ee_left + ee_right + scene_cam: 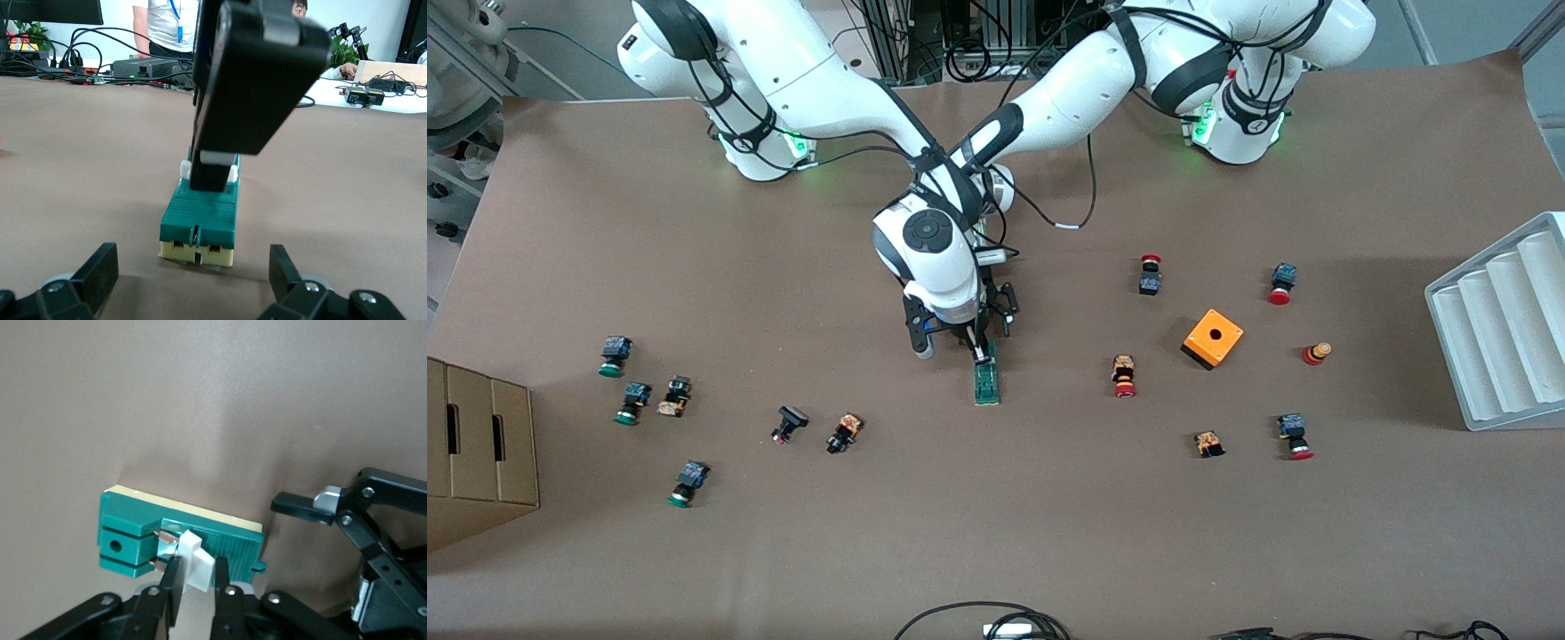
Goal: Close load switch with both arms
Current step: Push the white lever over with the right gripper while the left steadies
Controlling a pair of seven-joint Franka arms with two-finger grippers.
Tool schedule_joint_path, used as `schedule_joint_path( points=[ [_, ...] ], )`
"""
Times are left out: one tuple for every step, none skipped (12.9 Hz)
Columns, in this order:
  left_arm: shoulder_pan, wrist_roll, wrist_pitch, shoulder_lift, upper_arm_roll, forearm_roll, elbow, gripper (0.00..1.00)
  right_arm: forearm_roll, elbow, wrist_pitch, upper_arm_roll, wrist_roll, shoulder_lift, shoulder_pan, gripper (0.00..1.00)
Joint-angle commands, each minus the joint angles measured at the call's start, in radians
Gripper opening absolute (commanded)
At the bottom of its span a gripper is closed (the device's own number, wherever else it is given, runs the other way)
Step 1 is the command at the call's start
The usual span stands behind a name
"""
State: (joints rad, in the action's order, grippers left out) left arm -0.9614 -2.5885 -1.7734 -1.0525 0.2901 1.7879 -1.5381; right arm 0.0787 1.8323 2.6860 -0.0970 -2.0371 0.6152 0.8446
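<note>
The load switch (987,384) is a narrow green bar lying flat at the middle of the table, and it also shows in the left wrist view (200,213) and the right wrist view (133,537). My right gripper (983,354) (197,567) comes down on it from above and is shut on its white block (198,561). Its black fingers (210,170) show in the left wrist view. My left gripper (963,327) (192,263) is open and empty. It is low over the table at the switch's end toward the bases, not touching the switch. One of its fingers (303,505) shows in the right wrist view.
An orange box with a hole (1213,338) and several red-capped buttons lie toward the left arm's end. Several green-capped and other buttons lie toward the right arm's end. A white ribbed tray (1503,329) and a cardboard box (476,444) stand at the table's two ends.
</note>
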Motion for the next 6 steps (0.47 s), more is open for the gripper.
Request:
schedule_joint_path(
  points=[
    [-0.003,-0.045,-0.021,-0.046,0.003,-0.002,0.021,1.0,-0.02,-0.034,0.017,-0.018,0.008,0.035,-0.007,0.22],
    [-0.003,-0.045,-0.021,-0.046,0.003,-0.002,0.021,1.0,-0.019,-0.036,0.014,-0.018,0.008,0.034,-0.009,0.22],
    [-0.003,-0.045,-0.021,-0.046,0.003,-0.002,0.019,1.0,-0.019,-0.036,0.014,-0.018,0.008,0.035,-0.009,0.22],
    [-0.003,-0.045,-0.021,-0.046,0.003,-0.002,0.019,1.0,-0.017,-0.036,0.014,-0.018,0.006,0.035,-0.01,0.22],
    [-0.003,-0.047,-0.021,-0.046,0.003,-0.002,0.019,1.0,-0.016,-0.038,0.014,-0.018,0.005,0.035,-0.01,0.22],
    [-0.003,-0.047,-0.021,-0.044,0.003,-0.002,0.019,1.0,-0.014,-0.044,0.012,-0.018,0.005,0.035,-0.015,0.22]
  ],
)
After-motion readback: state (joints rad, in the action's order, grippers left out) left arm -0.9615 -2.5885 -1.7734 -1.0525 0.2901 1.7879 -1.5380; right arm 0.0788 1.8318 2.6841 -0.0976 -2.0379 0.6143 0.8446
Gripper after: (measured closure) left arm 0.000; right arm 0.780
